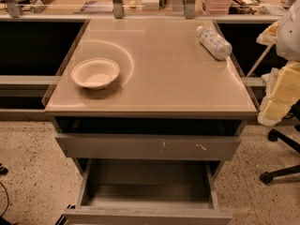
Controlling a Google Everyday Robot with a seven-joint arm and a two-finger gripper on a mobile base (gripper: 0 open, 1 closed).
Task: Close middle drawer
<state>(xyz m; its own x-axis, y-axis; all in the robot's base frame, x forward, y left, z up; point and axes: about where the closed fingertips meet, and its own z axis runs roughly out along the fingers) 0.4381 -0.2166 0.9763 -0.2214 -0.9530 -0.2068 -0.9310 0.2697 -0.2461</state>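
Observation:
The middle drawer (147, 215) is pulled far out at the bottom of the view. Its plain grey front runs along the bottom edge, and its deep grey box interior (147, 184) lies open and empty. Above it, the grey drawer front with pale scratch marks (147, 146) stands slightly out under the countertop. My arm and gripper (275, 104), white and pale yellow, hang at the right edge of the view, beside the counter's right side. The gripper is above and to the right of the open drawer and touches nothing.
On the beige countertop (159, 78) a white bowl (95, 72) sits at the left and a plastic water bottle (213, 42) lies at the back right. A black office chair base (281, 170) stands on the speckled floor at the right. Cluttered shelves run along the back.

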